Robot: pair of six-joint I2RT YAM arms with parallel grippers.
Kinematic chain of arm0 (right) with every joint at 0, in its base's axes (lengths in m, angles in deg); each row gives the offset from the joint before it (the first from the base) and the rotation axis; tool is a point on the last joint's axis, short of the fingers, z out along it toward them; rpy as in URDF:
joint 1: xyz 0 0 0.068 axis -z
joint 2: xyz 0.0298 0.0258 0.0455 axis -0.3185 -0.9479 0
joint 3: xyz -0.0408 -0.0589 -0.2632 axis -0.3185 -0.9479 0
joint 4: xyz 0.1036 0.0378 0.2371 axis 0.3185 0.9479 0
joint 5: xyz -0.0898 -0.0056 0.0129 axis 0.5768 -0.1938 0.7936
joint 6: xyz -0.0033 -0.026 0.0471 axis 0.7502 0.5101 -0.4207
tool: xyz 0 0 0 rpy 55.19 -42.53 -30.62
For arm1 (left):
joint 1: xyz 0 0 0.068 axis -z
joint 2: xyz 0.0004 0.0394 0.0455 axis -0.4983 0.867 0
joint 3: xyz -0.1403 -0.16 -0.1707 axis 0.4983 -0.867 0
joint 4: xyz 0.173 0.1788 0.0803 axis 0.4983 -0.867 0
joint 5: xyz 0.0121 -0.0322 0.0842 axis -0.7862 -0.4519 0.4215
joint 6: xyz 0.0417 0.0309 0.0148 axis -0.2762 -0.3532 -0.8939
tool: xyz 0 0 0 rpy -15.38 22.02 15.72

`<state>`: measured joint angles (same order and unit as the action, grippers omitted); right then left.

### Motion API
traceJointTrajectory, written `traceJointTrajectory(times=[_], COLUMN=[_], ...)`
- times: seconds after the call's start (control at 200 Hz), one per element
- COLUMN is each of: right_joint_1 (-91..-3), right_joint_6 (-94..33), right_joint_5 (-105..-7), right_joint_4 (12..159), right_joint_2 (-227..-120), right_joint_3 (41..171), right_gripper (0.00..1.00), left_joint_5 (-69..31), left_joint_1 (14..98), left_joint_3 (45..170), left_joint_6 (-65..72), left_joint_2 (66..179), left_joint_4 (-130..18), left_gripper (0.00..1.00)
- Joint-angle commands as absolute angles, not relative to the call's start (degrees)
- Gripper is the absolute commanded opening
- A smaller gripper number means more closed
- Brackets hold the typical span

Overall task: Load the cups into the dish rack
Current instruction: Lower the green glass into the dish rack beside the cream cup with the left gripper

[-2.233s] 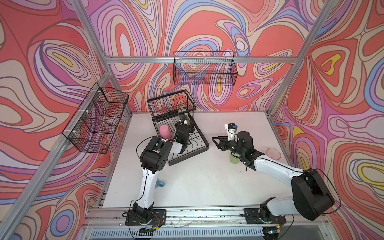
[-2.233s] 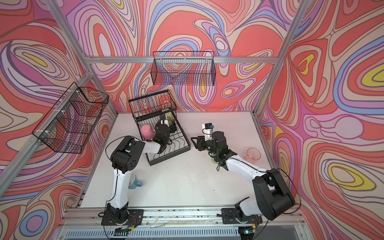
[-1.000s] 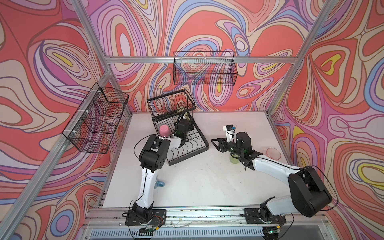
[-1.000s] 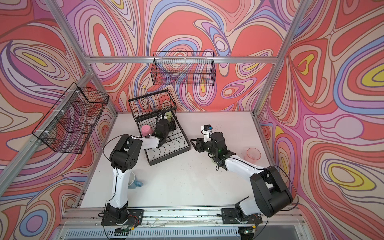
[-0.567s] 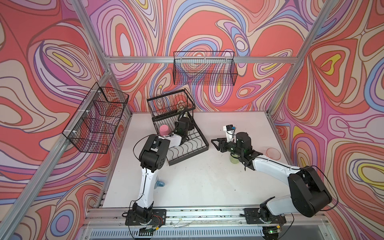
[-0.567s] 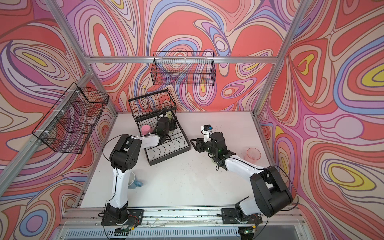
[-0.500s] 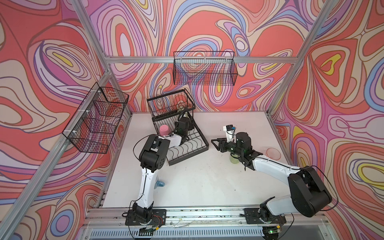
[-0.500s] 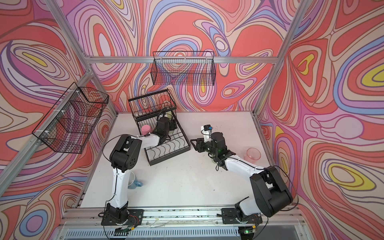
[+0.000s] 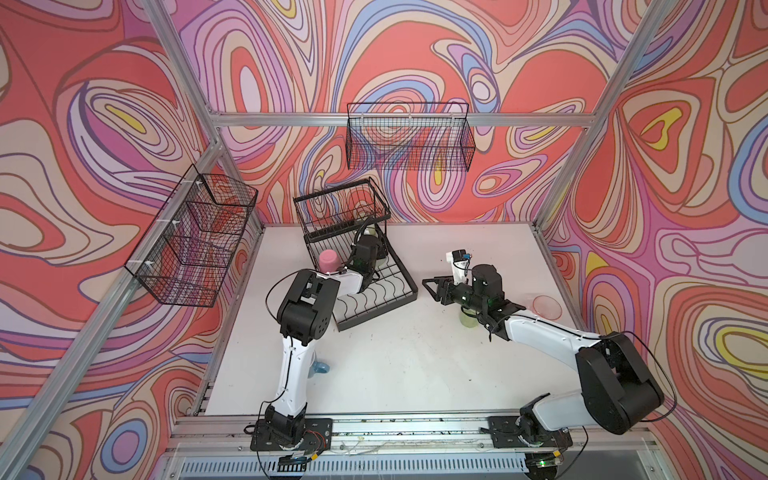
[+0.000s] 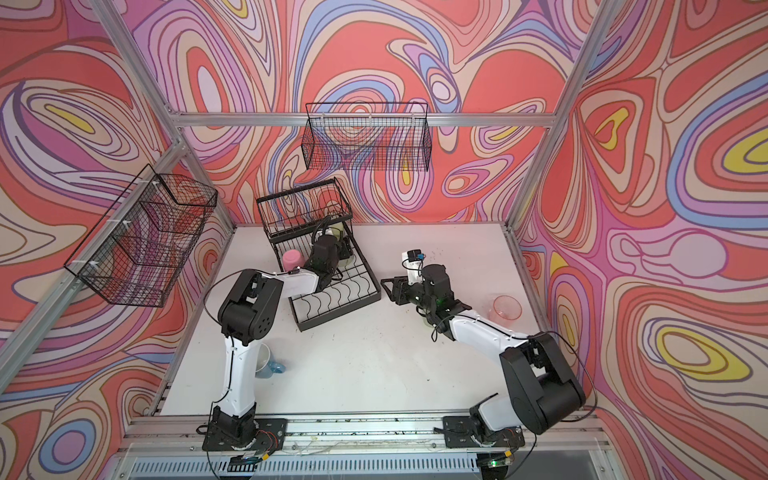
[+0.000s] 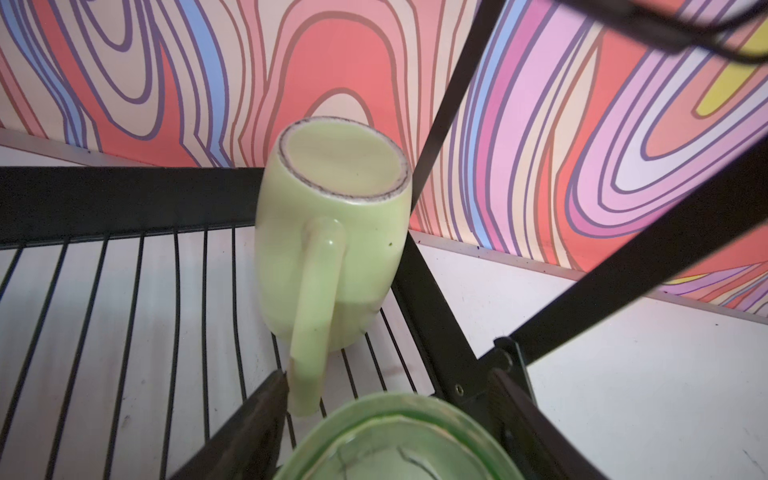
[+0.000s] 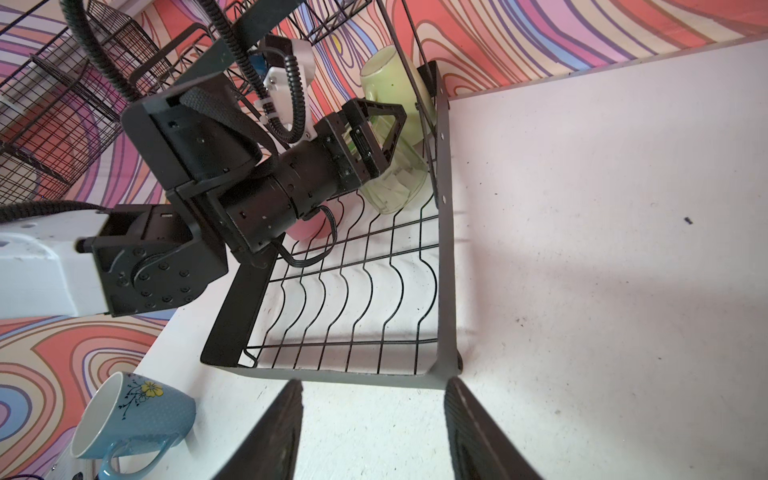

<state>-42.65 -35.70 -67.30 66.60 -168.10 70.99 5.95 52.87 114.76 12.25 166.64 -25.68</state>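
Tabletop: right claw open; left claw straddles green tumbler, grip unclear; right wrist alone shows flower on blue mug.

The dish rack is black, the handled mug pale yellow-green.

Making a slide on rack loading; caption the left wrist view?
Left hand straddling a clear green tumbler, next to an upside-down pale green mug on the dish rack.

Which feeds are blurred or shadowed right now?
Left wrist view: the clear green tumbler at the lens is blurred, the yellow-green mug sharper. Right wrist view: the right gripper is blurred, the dish rack crisp, soft shadows across the table. Both top views: evenly lit, sharp.
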Motion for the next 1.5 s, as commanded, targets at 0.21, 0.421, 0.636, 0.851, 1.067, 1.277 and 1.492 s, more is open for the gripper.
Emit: traceJointTrajectory(times=[0.21,0.421,0.636,0.851,1.067,1.277,1.492], right_joint_1=[-42.57,-42.48,-42.56,-42.57,-42.56,-42.55,-42.52], right_joint_6=[-35.55,-35.64,-35.60,-35.58,-36.37,-38.18,-39.68], right_joint_5=[-67.13,-67.26,-67.26,-66.73,-63.96,-57.91,-55.73], right_joint_4=[67.28,67.11,67.23,67.69,70.62,76.31,82.58], right_joint_2=[-167.56,-167.41,-167.25,-166.70,-165.58,-164.19,-163.17], right_joint_3=[70.72,70.62,70.61,70.63,71.49,72.88,75.46], right_gripper=[0.57,0.57,0.58,0.61,0.64,0.64,0.63], left_joint_5=[6.54,7.01,7.59,7.61,7.66,5.34,3.40], left_joint_1=[54.41,55.36,55.38,55.73,56.04,56.10,56.08], left_joint_3=[113.87,115.06,115.74,114.81,112.22,111.19,110.26], left_joint_6=[13.16,11.21,10.58,8.34,5.24,1.89,0.49], left_joint_2=[166.33,166.84,166.69,165.07,161.98,159.84,157.84], left_joint_4=[-25.89,-26.87,-27.53,-27.54,-27.34,-27.22,-27.39], left_gripper=[0.75,0.86,0.91,0.97,1.00,1.00,1.00])
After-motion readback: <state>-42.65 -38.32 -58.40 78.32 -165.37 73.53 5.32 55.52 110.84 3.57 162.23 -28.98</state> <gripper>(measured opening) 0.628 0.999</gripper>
